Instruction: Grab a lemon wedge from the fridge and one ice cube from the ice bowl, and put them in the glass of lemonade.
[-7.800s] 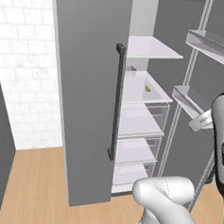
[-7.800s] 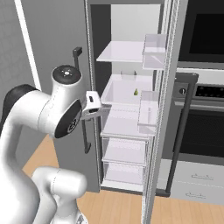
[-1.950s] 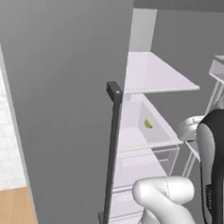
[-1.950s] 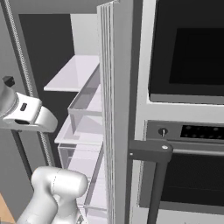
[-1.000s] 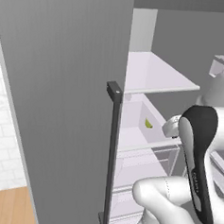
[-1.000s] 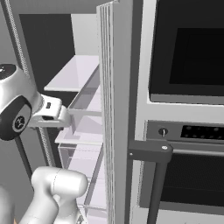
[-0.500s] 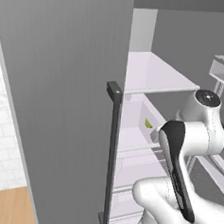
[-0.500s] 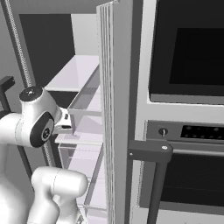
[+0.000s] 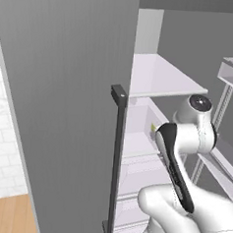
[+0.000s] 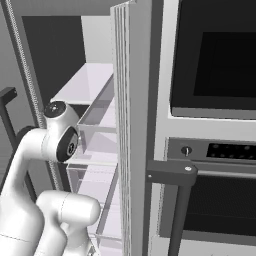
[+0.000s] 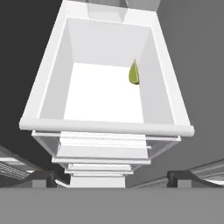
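The fridge (image 9: pixel 66 85) stands open, its grey left door and dark bar handle (image 9: pixel 115 158) close in front of me. In the hand view, a tiny yellow-green lemon wedge (image 11: pixel 134 73) leans against the right inner wall of a white fridge bin (image 11: pixel 107 127). My gripper (image 11: pixel 113 177) hovers above and in front of the bin's near rim, open, with nothing between its fingertips (image 11: pixel 43 177). In the left base view, a sliver of the lemon wedge (image 9: pixel 153 129) peeks out beside my arm's wrist.
A white shelf (image 9: pixel 160 77) juts out above the bin, with clear drawers (image 10: pixel 100 150) below. The right fridge door's edge (image 10: pixel 132 125) stands close on my right. Beyond it is a built-in oven (image 10: pixel 220 65).
The arm has swung forward and left into the fridge opening, carrying the hand over the bin. The jaws have stayed open and the base has moved closer to the fridge.
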Tool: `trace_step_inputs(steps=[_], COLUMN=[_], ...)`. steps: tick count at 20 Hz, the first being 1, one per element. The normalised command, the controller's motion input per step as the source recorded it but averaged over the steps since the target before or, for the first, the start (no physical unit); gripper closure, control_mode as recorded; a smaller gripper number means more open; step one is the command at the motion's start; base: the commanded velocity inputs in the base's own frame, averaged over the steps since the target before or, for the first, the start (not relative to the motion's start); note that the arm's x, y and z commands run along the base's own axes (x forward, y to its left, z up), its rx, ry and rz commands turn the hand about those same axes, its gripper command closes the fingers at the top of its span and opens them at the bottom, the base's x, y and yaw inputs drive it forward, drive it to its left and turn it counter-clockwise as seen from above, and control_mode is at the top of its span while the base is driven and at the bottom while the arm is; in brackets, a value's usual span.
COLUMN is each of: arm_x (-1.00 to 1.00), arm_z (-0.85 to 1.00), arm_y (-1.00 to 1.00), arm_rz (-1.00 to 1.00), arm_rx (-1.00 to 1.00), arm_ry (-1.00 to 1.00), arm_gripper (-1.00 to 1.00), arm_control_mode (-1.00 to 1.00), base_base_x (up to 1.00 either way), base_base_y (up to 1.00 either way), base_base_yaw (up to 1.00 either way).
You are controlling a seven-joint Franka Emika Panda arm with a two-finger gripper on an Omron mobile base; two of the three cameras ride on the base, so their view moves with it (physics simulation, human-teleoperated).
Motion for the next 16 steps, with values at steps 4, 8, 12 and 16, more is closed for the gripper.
trace_step_inputs(steps=[4,8,12,16], arm_x=[0.87,0.50,0.61,0.48], arm_z=[-0.12,-0.52,-0.67,-0.59], arm_y=[0.00,-0.01,-0.02,-0.20], arm_rz=[0.00,0.00,0.00,0.00], arm_rx=[0.00,0.00,0.00,0.00], arm_ry=[0.09,0.00,0.00,0.00], arm_gripper=[-1.00,-1.00,-1.00,-1.00], arm_control_mode=[-1.00,-1.00,-1.00,-1.00], base_base_x=[0.00,0.00,0.00,0.00], base_base_y=[0.00,0.00,0.00,0.00], base_base_yaw=[0.00,0.00,0.00,0.00])
